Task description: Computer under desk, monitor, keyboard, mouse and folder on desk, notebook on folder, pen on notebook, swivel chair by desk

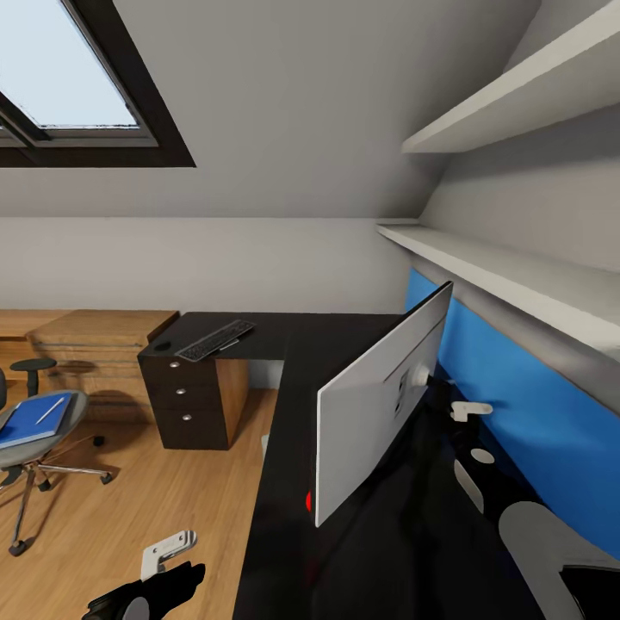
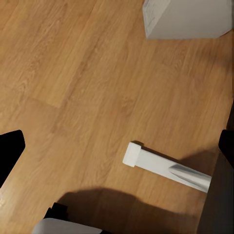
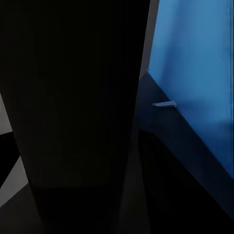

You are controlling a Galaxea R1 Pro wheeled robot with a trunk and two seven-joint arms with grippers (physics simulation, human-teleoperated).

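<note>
I had the monitor (image 1: pixel 379 400) standing on the counter (image 1: pixel 284 430), white back toward me; the keyboard (image 1: pixel 215 339) lay at the far corner. The folder (image 1: pixel 33 419) waited on the swivel chair (image 1: pixel 39 448). I couldn't tell the right hand's state.

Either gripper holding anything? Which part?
Left gripper: jaws open above light wooden floor, nothing held. Right gripper, behind wide white-backed black monitor: cannot tell.

swivel chair (image 1: pixel 30 439) is cut off at the frame edge; monitor (image 1: pixel 379 405) hides the desk (image 1: pixel 284 482) behind it; computer (image 2: pixel 187 18) is cropped too
</note>
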